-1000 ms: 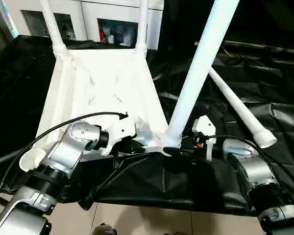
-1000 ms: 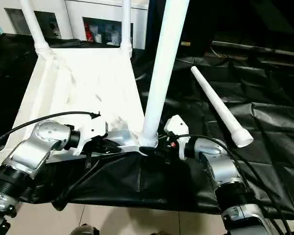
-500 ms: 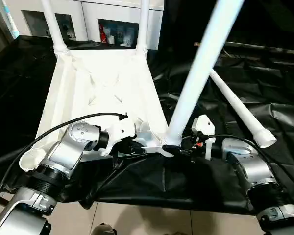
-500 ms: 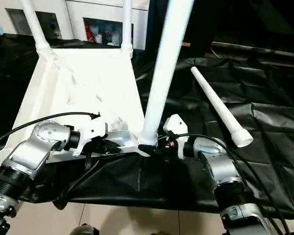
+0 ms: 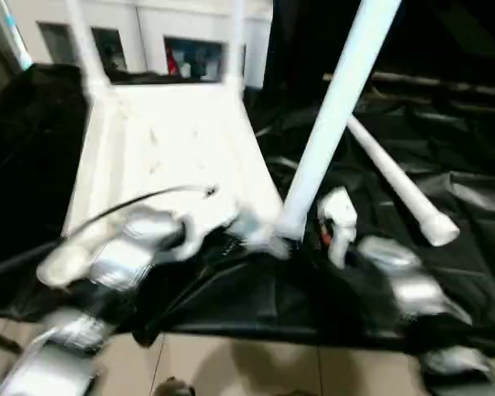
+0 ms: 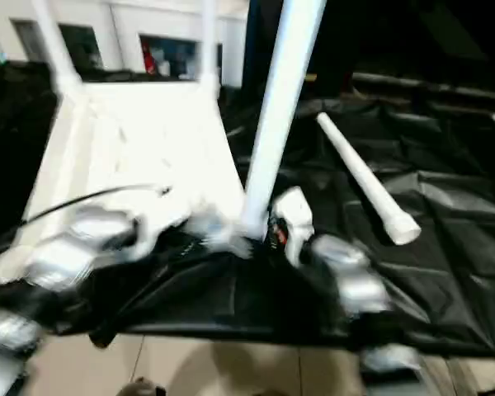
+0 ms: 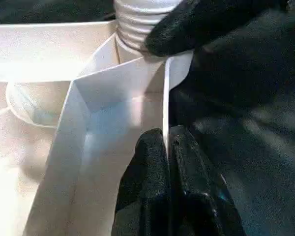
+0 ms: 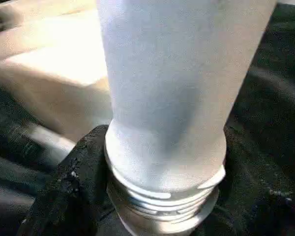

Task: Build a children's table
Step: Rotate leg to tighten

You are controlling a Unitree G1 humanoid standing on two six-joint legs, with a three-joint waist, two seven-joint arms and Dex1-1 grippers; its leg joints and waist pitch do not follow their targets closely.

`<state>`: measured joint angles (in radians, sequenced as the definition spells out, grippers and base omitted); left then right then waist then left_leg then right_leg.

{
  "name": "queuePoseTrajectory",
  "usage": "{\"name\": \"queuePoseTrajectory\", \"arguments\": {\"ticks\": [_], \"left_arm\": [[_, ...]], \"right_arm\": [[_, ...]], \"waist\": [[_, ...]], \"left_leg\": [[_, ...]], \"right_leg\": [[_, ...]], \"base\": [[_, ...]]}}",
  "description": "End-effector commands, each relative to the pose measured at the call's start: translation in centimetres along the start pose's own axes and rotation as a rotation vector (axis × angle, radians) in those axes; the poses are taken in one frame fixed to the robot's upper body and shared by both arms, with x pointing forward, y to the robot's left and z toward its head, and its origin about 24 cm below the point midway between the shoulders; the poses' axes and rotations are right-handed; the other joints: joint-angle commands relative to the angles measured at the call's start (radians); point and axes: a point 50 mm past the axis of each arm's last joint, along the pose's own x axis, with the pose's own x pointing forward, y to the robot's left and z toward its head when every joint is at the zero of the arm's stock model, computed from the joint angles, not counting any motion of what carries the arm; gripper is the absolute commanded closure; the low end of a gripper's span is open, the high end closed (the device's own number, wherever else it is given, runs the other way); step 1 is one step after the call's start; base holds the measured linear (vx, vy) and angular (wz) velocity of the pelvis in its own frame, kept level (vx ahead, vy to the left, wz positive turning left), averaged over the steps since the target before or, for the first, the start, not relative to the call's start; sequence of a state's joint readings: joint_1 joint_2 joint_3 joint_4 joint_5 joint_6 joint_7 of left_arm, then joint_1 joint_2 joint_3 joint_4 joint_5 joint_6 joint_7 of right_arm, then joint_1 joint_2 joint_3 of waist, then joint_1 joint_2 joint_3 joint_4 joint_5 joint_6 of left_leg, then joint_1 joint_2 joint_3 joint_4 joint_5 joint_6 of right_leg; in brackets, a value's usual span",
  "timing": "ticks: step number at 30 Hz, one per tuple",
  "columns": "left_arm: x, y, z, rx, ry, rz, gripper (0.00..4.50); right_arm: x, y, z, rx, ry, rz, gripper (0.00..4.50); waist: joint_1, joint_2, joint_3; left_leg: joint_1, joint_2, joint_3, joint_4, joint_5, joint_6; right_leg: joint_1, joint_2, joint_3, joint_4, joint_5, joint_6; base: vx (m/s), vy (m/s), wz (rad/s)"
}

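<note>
White plastic ribbed table top (image 5: 165,148) lies upside down on black sheet (image 5: 445,165). Left gripper (image 7: 168,147) pinches its thin rim wall. Right gripper (image 8: 152,162) fingers clasp the long white tapered leg (image 5: 334,115) base at near corner. Loose white leg (image 5: 396,186) lies beside.

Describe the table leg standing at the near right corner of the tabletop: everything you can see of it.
The leg is a long, round, white plastic tube, running out of the picture's top edge and leaning a little to the right. Its wider lower end carries ridged thread rings that sit at the corner socket of the upside-down tabletop. The right gripper wraps that base, a black finger against its side. The left gripper pinches the tabletop's thin side wall right beside it.
</note>
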<state>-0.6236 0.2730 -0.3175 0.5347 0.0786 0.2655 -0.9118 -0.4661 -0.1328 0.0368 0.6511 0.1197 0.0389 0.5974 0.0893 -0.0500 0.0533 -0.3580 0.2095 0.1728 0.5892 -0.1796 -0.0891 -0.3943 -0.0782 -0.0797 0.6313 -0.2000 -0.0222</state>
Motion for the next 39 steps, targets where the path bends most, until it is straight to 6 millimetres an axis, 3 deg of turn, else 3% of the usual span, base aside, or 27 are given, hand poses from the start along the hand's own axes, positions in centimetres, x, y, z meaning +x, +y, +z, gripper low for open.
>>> {"name": "queuePoseTrajectory", "arguments": {"ticks": [1,2,3,4,5,8,9,12,16,20,24,27,29,33,34,38,39], "left_arm": [[0.8,0.9,0.9,-0.058,-0.024,0.14,4.5],[1.1,0.9,1.0,-0.067,-0.025,0.148,4.5],[1.8,0.7,1.4,-0.091,-0.028,0.17,4.5],[2.3,0.6,1.7,-0.094,-0.028,0.18,4.5],[2.8,0.3,2.1,-0.091,-0.029,0.18,4.5],[3.9,-0.5,2.8,-0.054,-0.04,0.153,4.5],[4.1,-0.7,2.9,-0.05,-0.041,0.145,4.5],[4.3,-1.0,2.9,-0.044,-0.039,0.126,4.5],[3.7,-0.8,2.0,0.01,-0.023,0.089,4.5],[2.6,-0.8,1.6,0.043,-0.048,0.011,4.5],[1.3,-1.2,1.0,0.065,-0.078,-0.104,4.5],[0.5,-1.5,0.5,0.084,-0.075,-0.161,4.5],[-0.3,-1.8,0.1,0.096,-0.081,-0.234,4.5],[-1.1,-2.1,-0.4,0.093,-0.07,-0.292,4.5],[-1.6,-2.2,-0.8,0.093,-0.06,-0.32,4.5],[-2.5,-2.1,-1.5,0.095,-0.036,-0.338,4.5],[-2.6,-2.0,-1.6,0.094,-0.033,-0.329,4.5]], "right_arm": [[0.6,0.6,-2.5,0.075,0.119,-0.099,1.73],[0.8,0.7,-2.6,0.086,0.121,-0.117,1.73],[1.4,1.0,-2.7,0.117,0.13,-0.165,1.74],[1.8,1.3,-2.6,0.12,0.134,-0.183,1.74],[2.4,1.6,-2.5,0.107,0.145,-0.203,1.74],[3.3,2.4,-2.2,0.119,0.133,-0.193,1.74],[3.5,2.7,-2.1,0.131,0.123,-0.18,1.18],[3.6,2.8,-1.8,0.142,0.102,-0.166,0.91],[3.1,1.9,-1.1,0.088,0.062,-0.119,0.56],[1.8,0.6,-0.7,-0.01,0.049,-0.037,0.56],[-0.2,-0.8,-0.2,-0.064,0.04,0.08,0.56],[-1.3,-1.1,0.0,-0.099,0.05,0.175,0.56],[-2.3,-1.1,0.2,-0.117,0.073,0.277,0.56],[-2.7,-1.1,0.5,-0.116,0.074,0.337,0.56],[-2.9,-1.1,0.6,-0.121,0.077,0.365,0.56],[-3.3,-0.9,0.4,-0.145,0.117,0.431,0.56],[-3.3,-1.0,0.3,-0.141,0.121,0.432,0.83]], "waist": [[-0.002,0.002,-0.054],[-0.001,0.001,-0.055],[-0.001,0.0,-0.056],[-0.002,0.006,-0.054],[-0.004,0.003,-0.055],[-0.005,0.004,-0.055],[-0.002,0.005,-0.056],[-0.001,0.005,-0.057],[-0.001,0.006,-0.056],[0.001,0.003,-0.056],[0.002,0.003,-0.059],[0.007,0.005,-0.067],[0.01,0.005,-0.067],[0.008,0.007,-0.064],[0.006,0.002,-0.063],[0.003,0.0,-0.06],[0.002,-0.004,-0.06]], "left_leg": [[0.009,0.021,-0.004,-0.075,-0.228,-0.019],[0.01,0.02,-0.007,-0.076,-0.246,-0.023],[0.01,0.02,-0.006,-0.075,-0.249,-0.018],[0.011,0.02,-0.007,-0.077,-0.257,-0.019],[0.013,0.019,-0.008,-0.077,-0.269,-0.023],[0.011,0.019,-0.009,-0.078,-0.283,-0.018],[0.012,0.018,-0.008,-0.077,-0.283,-0.011],[0.01,0.02,-0.009,-0.079,-0.274,-0.003],[0.009,0.019,-0.008,-0.08,-0.285,0.004],[0.006,0.02,-0.008,-0.08,-0.274,0.016],[0.002,0.022,-0.006,-0.078,-0.227,0.03],[0.0,0.024,-0.001,-0.069,-0.14,0.068],[-0.003,0.024,-0.001,-0.068,-0.12,0.081],[-0.001,0.026,-0.001,-0.071,-0.154,0.074],[0.003,0.027,0.001,-0.071,-0.171,0.069],[0.001,0.025,0.001,-0.072,-0.184,0.058],[0.001,0.026,0.001,-0.073,-0.177,0.057]], "right_leg": [[0.044,-0.07,0.052,-0.095,-0.307,-0.159],[0.045,-0.072,0.052,-0.1,-0.359,-0.14],[0.04,-0.072,0.055,-0.103,-0.37,-0.13],[0.037,-0.071,0.055,-0.105,-0.378,-0.128],[0.035,-0.07,0.055,-0.107,-0.395,-0.121],[0.036,-0.068,0.056,-0.109,-0.378,-0.113],[0.035,-0.07,0.057,-0.108,-0.372,-0.115],[0.037,-0.068,0.057,-0.104,-0.335,-0.126],[0.038,-0.069,0.057,-0.107,-0.342,-0.132],[0.04,-0.07,0.057,-0.108,-0.343,-0.131],[0.046,-0.069,0.058,-0.099,-0.274,-0.153],[0.049,-0.064,0.059,-0.078,-0.092,-0.203],[0.053,-0.064,0.058,-0.072,-0.051,-0.22],[0.05,-0.065,0.058,-0.075,-0.084,-0.226],[0.046,-0.064,0.058,-0.078,-0.104,-0.227],[0.046,-0.066,0.06,-0.081,-0.164,-0.206],[0.046,-0.066,0.06,-0.082,-0.166,-0.203]], "base": [[0.0,0.0,0.0],[0.0,0.0,0.0],[0.0,0.0,0.0],[0.0,0.0,0.0],[0.0,0.0,0.0],[0.0,0.0,0.0],[0.0,0.0,0.0],[0.0,0.0,0.0],[0.0,0.0,0.0],[0.0,0.0,0.0],[0.0,0.0,0.0],[0.0,0.0,0.0],[0.0,0.0,0.0],[0.0,0.0,0.0],[0.0,0.0,0.0],[0.0,0.0,0.0],[0.0,0.0,0.0]]}}
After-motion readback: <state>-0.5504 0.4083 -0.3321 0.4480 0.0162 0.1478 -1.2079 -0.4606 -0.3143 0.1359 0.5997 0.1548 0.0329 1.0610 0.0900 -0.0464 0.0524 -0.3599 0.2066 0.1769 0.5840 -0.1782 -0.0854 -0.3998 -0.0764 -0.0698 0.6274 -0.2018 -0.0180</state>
